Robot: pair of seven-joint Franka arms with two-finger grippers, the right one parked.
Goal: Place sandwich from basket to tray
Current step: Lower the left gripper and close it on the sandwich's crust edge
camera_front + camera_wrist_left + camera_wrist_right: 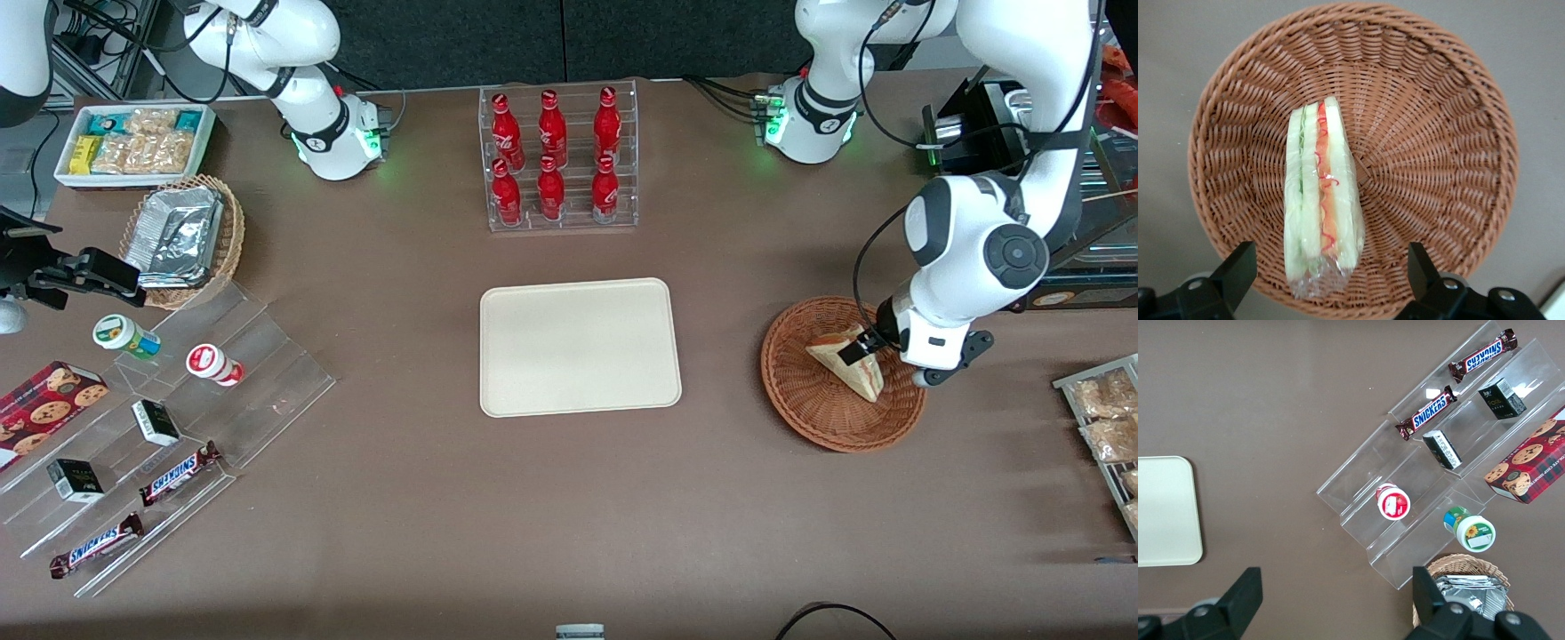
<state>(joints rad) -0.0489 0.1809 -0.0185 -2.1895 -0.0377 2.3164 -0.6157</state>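
Wide-spread jaws (1328, 270) above sandwich (1321, 193)

A clear acrylic rack (560, 160) holding six red cola bottles (551, 188) is set farther from the front camera than the table's middle. Toward the parked arm's end, a white box of snack packets (133, 142) and a tan wicker basket (227, 240) with foil containers (178, 233) are seen. A stepped acrylic stand (213, 400) carries two Snickers bars (1426, 411), two small dark boxes (156, 421) and a red-lidded cup (212, 364); a cookie box (44, 407) lies beside it.
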